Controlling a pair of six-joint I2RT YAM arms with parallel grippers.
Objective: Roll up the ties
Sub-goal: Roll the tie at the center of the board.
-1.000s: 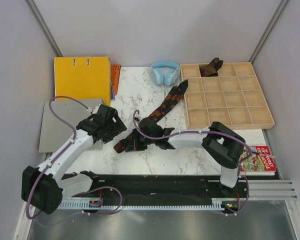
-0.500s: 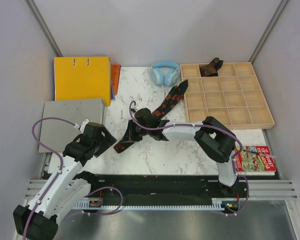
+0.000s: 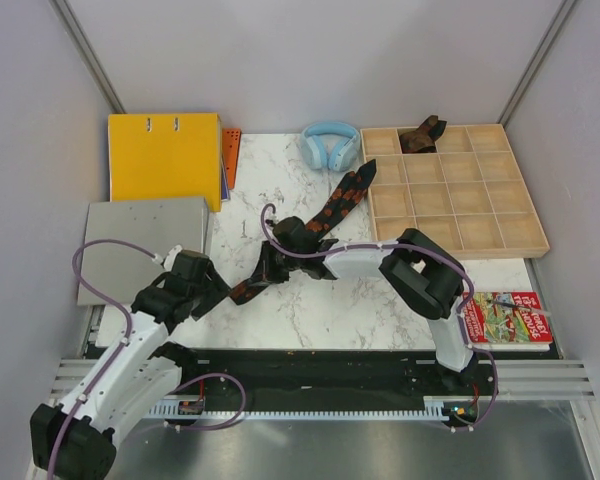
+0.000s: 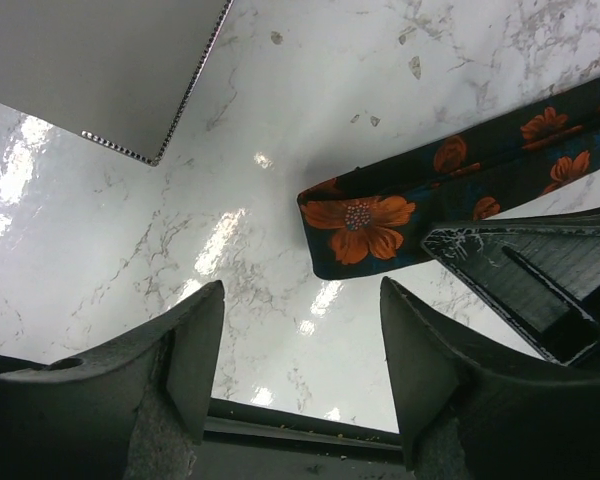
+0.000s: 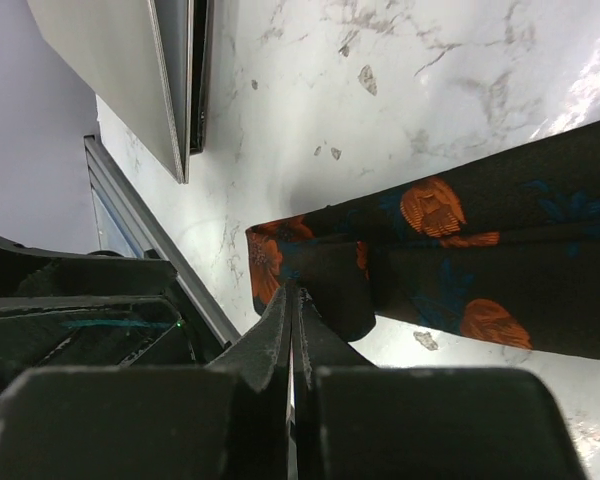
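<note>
A black tie (image 3: 332,212) with orange flowers lies as a long strip slanting across the marble table, its narrow end (image 4: 358,224) at the near left. My right gripper (image 3: 264,272) is shut, and its tips (image 5: 292,292) rest on that end of the tie (image 5: 450,265). My left gripper (image 3: 216,290) is open just left of the tie's end, with only bare marble between its fingers (image 4: 195,350). A dark brown tie (image 3: 420,136) sits bunched in a far compartment of the wooden tray (image 3: 458,232).
A grey board (image 3: 140,250) lies at the left, close to my left arm, with a yellow binder (image 3: 165,155) behind it. Light-blue headphones (image 3: 330,145) rest at the back. A colourful book (image 3: 515,318) lies at the near right.
My left arm drew back toward the near left, then edged right to the tie's end, its jaws narrowing a little. The right gripper shifted slightly left and away along the tie's end.
</note>
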